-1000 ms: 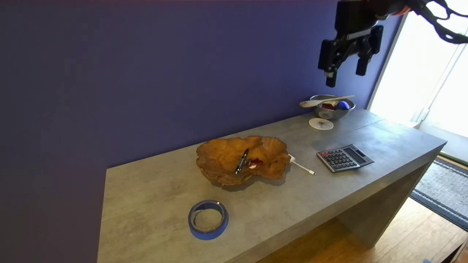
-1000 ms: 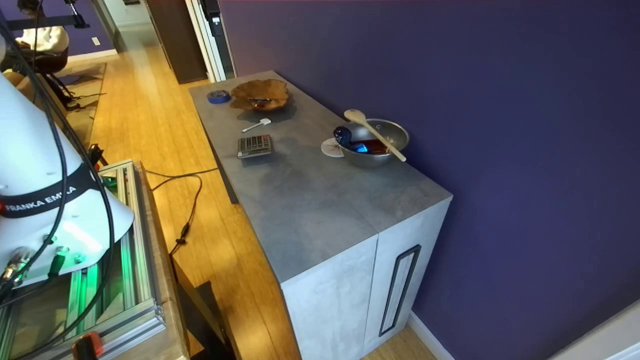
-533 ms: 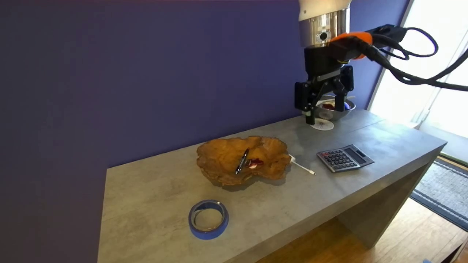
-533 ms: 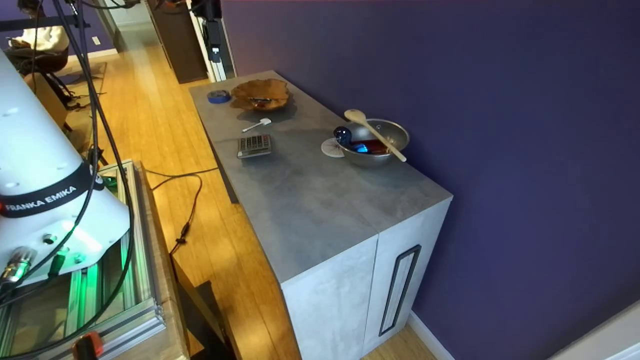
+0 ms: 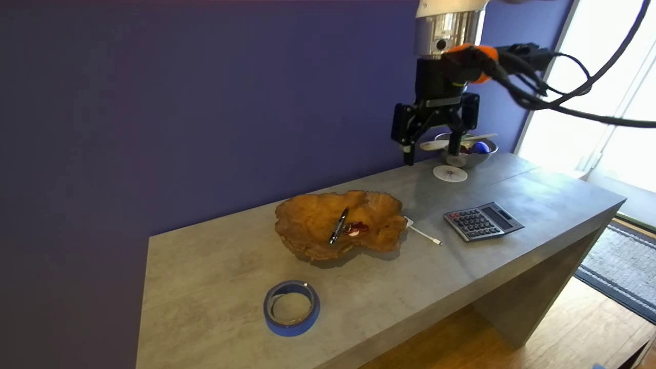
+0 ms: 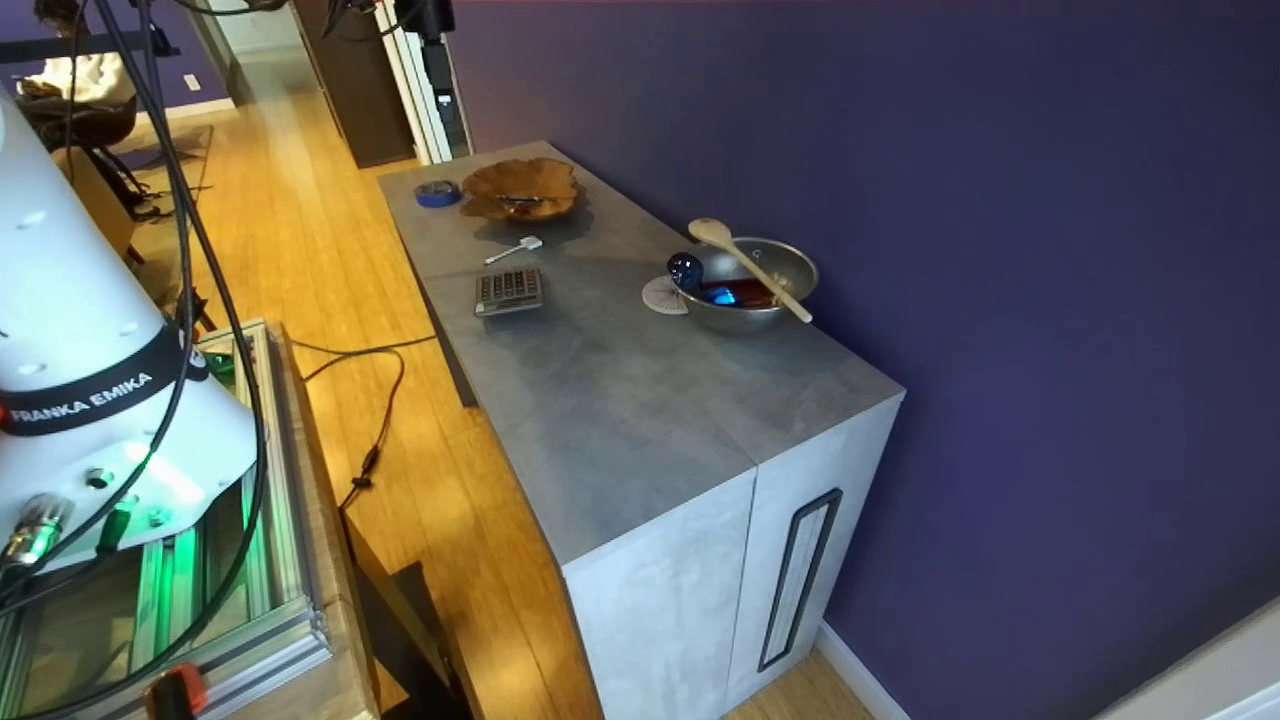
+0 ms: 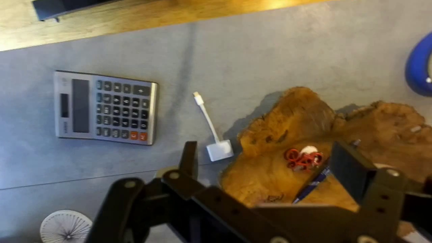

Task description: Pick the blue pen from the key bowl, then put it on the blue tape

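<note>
The blue pen (image 5: 339,226) lies slanted in the key bowl (image 5: 307,218), an orange-brown wooden dish, beside red-and-white keys (image 5: 354,229). In the wrist view the pen (image 7: 312,184) is partly hidden behind a finger. The bowl also shows in an exterior view (image 6: 545,178). The blue tape (image 5: 290,329) lies flat on the table in front of the bowl; it shows at the right edge of the wrist view (image 7: 416,67). My gripper (image 5: 432,152) is open and empty, in the air above the table, to the right of and higher than the bowl.
A white adapter cable (image 5: 425,234) lies against the bowl's right side. A calculator (image 5: 482,221) lies further right. A metal bowl (image 6: 740,318) with a wooden spoon (image 6: 755,270) across it stands by the wall, next to a white round disc (image 5: 450,174).
My gripper has come down from the upper right and moved left toward the wooden bowl, staying open. The pen, bowl and tape have not moved.
</note>
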### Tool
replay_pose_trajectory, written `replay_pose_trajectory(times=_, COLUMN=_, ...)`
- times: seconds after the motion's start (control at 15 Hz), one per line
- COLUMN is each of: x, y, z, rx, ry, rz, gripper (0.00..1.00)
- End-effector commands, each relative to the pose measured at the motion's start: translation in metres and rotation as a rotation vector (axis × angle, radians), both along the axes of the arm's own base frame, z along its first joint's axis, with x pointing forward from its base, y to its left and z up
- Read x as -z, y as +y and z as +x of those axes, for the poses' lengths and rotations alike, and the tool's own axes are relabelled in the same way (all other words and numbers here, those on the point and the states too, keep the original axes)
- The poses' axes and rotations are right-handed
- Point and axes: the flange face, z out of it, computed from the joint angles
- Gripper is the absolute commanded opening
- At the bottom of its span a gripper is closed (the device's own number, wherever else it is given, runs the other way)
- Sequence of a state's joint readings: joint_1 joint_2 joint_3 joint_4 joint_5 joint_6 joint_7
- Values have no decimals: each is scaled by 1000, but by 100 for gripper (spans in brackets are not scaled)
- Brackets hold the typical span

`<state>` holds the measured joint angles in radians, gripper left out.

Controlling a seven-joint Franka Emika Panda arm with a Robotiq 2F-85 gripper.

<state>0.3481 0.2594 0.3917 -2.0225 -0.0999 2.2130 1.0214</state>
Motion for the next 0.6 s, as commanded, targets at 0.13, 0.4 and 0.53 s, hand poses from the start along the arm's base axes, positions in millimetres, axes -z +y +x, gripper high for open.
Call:
replay_pose_trajectory(times=0.13, x=62, y=52, z=38, rx=200, ry=-121, rz=201, gripper=100)
replay_pose_trajectory(times=0.4, x=95, y=86, z=63, rx=302, ry=-155, rz=210, gripper=100)
replay_pose_trajectory(times=0.53, x=107, y=97, z=72, rx=344, ry=-131, rz=173, gripper=100)
